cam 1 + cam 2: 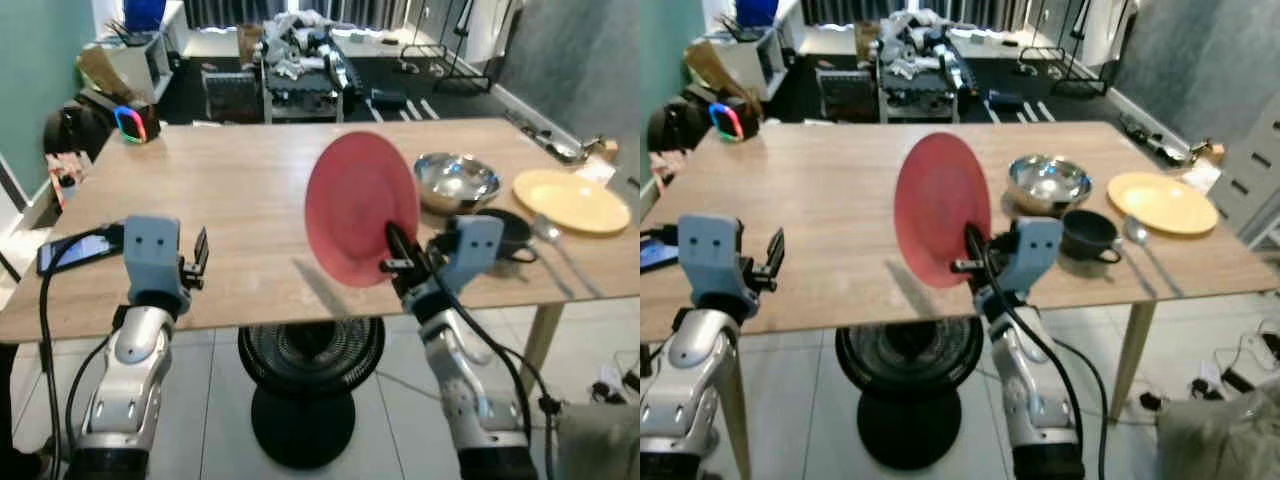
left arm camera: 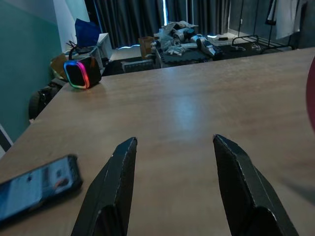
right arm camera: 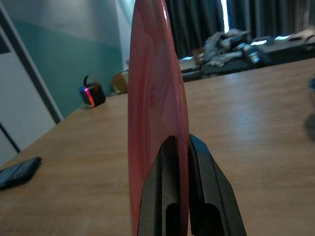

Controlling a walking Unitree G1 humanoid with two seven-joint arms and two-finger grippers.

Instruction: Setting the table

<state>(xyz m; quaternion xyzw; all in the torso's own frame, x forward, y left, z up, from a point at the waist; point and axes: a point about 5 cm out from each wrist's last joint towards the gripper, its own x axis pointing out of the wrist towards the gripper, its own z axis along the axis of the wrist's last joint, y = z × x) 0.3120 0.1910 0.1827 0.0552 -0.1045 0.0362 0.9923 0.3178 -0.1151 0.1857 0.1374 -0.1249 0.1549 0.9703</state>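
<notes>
While the right gripper (image 1: 398,262) hangs over the near edge of the wooden table (image 1: 230,190), its two black fingers (image 3: 170,196) are clamped on the lower rim of a red plate (image 1: 358,205). The plate stands on edge, lifted above the tabletop near the middle of the near side, and casts a shadow on the wood beside it. In the right wrist view the plate is seen edge-on, pinched between both fingers.

The left gripper (image 2: 177,184) is low over the near left part of the table, its fingers spread apart with nothing between them. A phone (image 1: 78,249) lies flat at the near left corner, just beside that gripper.

To the right of the red plate sits a metal bowl (image 1: 456,180). A dark cup (image 1: 508,232) stands in front of the bowl, close to the right arm's blue wrist housing. Farther right lies a yellow plate (image 1: 570,200), flat on the table, and a spoon (image 1: 548,235) rests near its front edge. At the far left corner stands a small speaker (image 1: 133,122) with a glowing coloured ring. Under the table a black round fan (image 1: 308,360) stands on the tiled floor.
</notes>
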